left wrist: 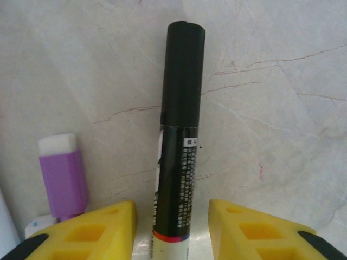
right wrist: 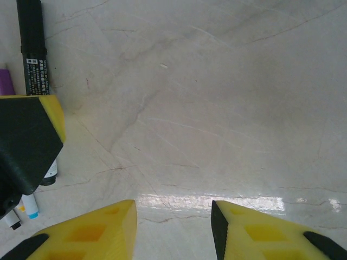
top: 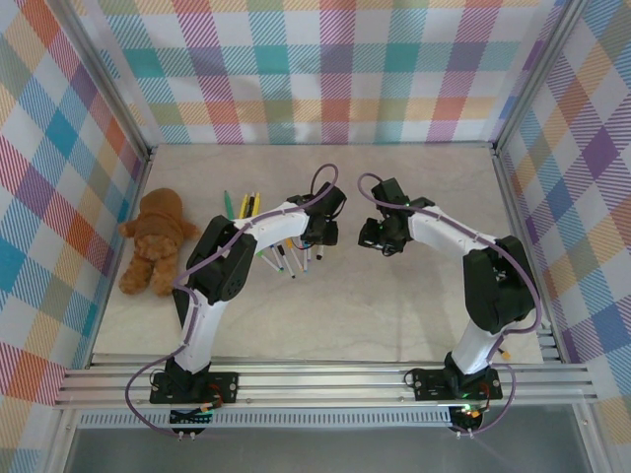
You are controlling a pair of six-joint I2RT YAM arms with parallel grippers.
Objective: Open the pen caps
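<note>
Closest in the left wrist view, the yellow fingers (left wrist: 103,233) of the left gripper (left wrist: 172,219) stand on either side of a black marker (left wrist: 174,179). A thin strip of table shows on each side of the barrel, so the jaws are open round it and clamp nothing. The marker lies flat, pointing away from the wrist, and its black cap (left wrist: 183,76) is on, reaching past the fingertips over bare surface. A purple cap (left wrist: 64,176) with a white end sits on another pen just beside the left finger, so room is tight there and free to the right. The right gripper (right wrist: 173,219) hovers with its fingers parted over bare table and holds nothing; open surface lies ahead and to its right, while the left gripper's finger crowds its left edge. From above, the two grippers face each other near the middle of the table (top: 394,315), close but apart. Loose pens (top: 286,258) lie under the left arm, a second bunch (top: 244,204) lies further back, and a teddy bear (top: 158,241) lies near the left wall. The top is pale, veined like marble and glossy, fenced by plaid walls (top: 325,69) on three sides and an aluminium rail (top: 325,379) at the near edge.
</note>
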